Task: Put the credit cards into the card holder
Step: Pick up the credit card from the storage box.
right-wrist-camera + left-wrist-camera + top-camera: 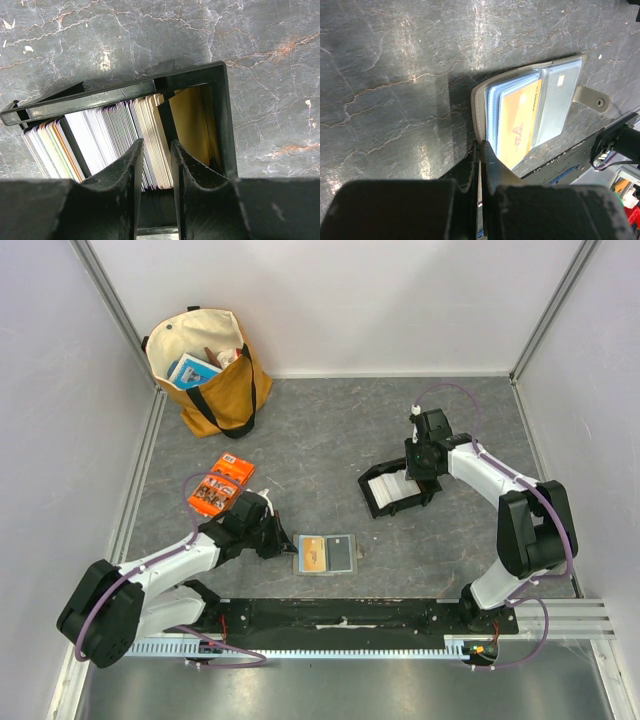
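1. Overhead: the card holder (325, 554) is laid open, a tan card (314, 553) sleeved inside
2. Left wrist: the left gripper (482, 146) is closed tight at its edge
3. Right wrist: credit cards (100, 140) are filed in a black tray (222, 100); the right gripper (156, 145) is narrowed around some, hold unclear

Card holder (559, 107) near corner hidden behind left jaws; black tray (222, 125) near end hidden; bag (228, 390) contents unreadable.
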